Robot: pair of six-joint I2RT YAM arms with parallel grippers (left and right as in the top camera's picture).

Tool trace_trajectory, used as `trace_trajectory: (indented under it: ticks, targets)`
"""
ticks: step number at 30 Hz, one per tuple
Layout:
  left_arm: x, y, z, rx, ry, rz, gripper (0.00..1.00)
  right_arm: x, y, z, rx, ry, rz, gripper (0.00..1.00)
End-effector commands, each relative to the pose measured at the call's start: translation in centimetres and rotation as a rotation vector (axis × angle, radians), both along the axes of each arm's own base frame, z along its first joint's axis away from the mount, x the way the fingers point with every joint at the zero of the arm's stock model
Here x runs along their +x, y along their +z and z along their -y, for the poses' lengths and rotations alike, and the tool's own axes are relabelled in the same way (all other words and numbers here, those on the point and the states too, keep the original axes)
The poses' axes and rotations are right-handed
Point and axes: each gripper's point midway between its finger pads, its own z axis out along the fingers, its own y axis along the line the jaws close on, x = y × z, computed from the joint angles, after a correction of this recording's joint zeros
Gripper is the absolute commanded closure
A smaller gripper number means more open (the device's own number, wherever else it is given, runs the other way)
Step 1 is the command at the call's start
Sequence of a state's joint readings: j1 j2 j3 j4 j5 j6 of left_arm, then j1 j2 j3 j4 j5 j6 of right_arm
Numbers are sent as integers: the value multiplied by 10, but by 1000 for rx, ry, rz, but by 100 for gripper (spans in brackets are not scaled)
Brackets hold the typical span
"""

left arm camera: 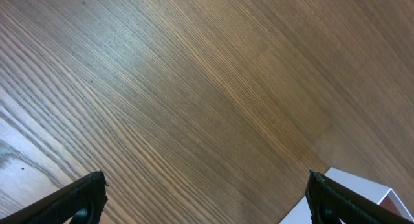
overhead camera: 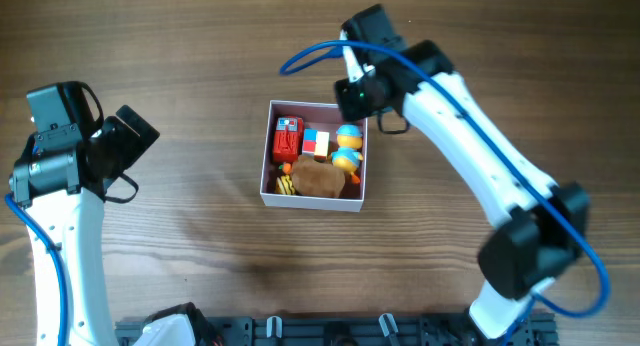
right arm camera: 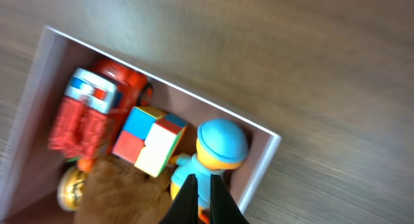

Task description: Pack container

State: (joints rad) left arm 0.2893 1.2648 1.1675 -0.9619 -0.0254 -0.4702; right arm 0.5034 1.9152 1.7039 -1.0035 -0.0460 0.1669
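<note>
The container is a square white-walled box at the table's middle; it also shows in the right wrist view. It holds a red toy, a coloured cube, a blue-capped figure and a brown plush. My right gripper is shut and moves quickly, well above the blue-capped figure at the box's far right corner; nothing shows between its jaws. My left gripper is open and empty over bare wood, left of the box, whose corner shows beside its right finger.
A small yellow toy lies in the box's near left corner. The cube and the red toy lie side by side. A black rail runs along the table's front edge.
</note>
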Motion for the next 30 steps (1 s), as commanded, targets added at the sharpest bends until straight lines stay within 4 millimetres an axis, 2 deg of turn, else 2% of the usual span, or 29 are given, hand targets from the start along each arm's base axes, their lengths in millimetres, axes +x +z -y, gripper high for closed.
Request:
trace_trajectory:
  ticks: [1,4,7,11,15,18,23,25,27,30]
  targets:
    - [1,10,-1,-3,9,33,0,-6,-44,-8,-13,29,-107,96]
    - [1,10,-1,-3,9,33,0,-7,-69,-8,-39,28,-155,96]
    - [1,10,-1,-3,9,33,0,0,-81,-8,-54,23,-148,96]
    - [1,10,-1,-3,9,33,0,25,-78,-5,-121,108,-15,96]
    - [1,10,-1,-3,9,33,0,34,-75,-8,-156,245,52,96]
    - [1,10,-1,-3,9,33,0,39,-73,-11,-157,280,82,94]
    - [1,10,-1,-3,9,33,0,39,-73,-10,-166,308,84,94]
    - [1,10,-1,-3,9,33,0,27,-76,-5,-176,302,31,96]
    - [1,10,0,-3,8,33,0,20,-70,-4,-157,268,6,96]
    - [4,11,4,15,-39,32,0,17,-33,-3,-116,214,55,96]
